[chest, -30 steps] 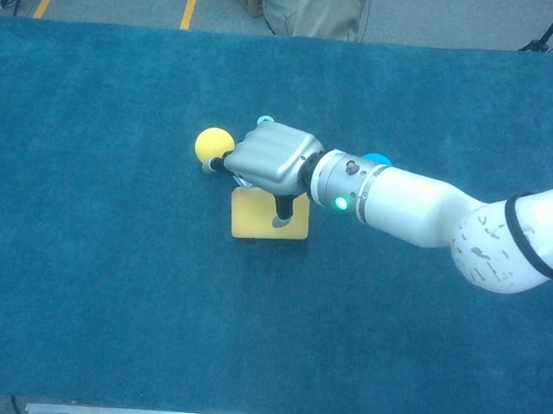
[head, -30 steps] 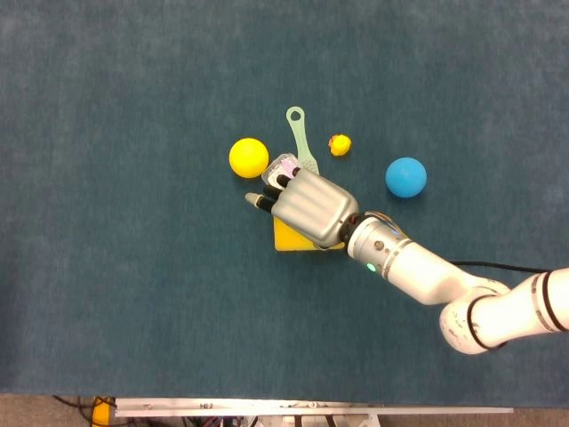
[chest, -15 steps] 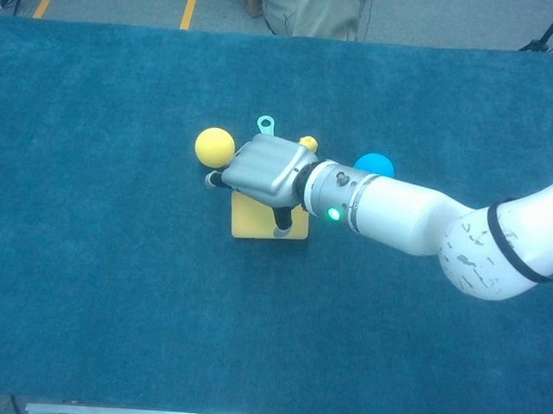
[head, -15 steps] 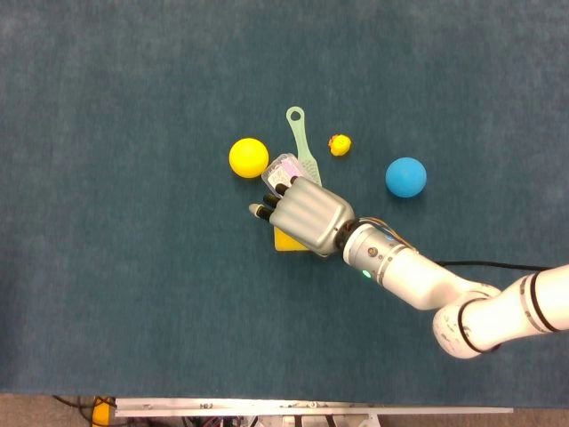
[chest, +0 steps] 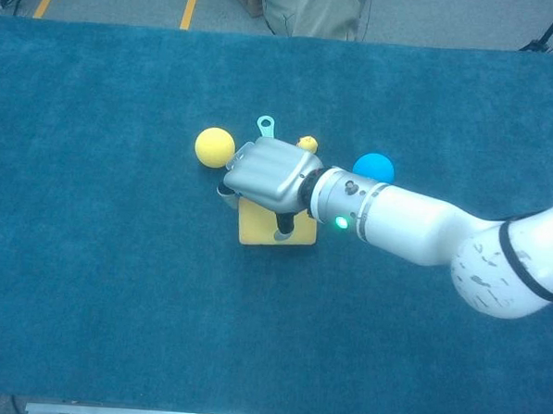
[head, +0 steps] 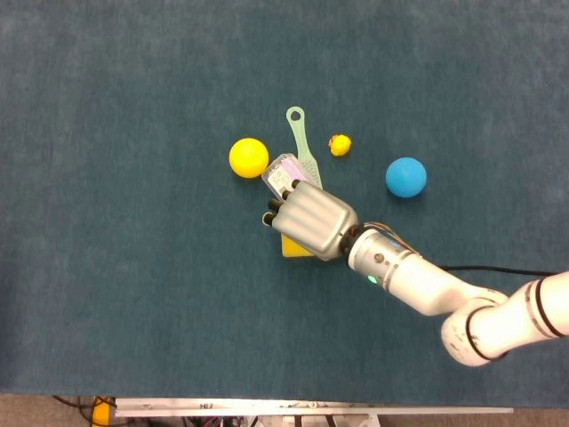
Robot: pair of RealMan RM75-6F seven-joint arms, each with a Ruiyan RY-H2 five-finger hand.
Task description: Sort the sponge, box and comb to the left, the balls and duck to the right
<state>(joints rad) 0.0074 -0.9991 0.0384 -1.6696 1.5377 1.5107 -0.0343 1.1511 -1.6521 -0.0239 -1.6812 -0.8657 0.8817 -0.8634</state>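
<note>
My right hand (head: 307,218) lies over the yellow sponge (head: 293,247), most of which it hides. In the chest view its thumb presses on the sponge (chest: 257,232), and the fingers of the right hand (chest: 269,174) curl down past the sponge's far edge. The fingertips reach a small pinkish box (head: 283,167). A green comb (head: 300,133) lies just beyond, partly under the hand. The yellow ball (head: 248,157) sits to the left. The small duck (head: 339,144) and blue ball (head: 405,176) are to the right. My left hand does not show.
Dark teal cloth (head: 133,294) covers the whole table. The forearm (head: 418,285) stretches from the lower right to the middle. The table's near edge has a metal rail (head: 311,411).
My right hand has drawn back slightly toward the near right and its fingers have curled in. The sponge has shifted a little right with it. Box, comb, balls and duck stayed put.
</note>
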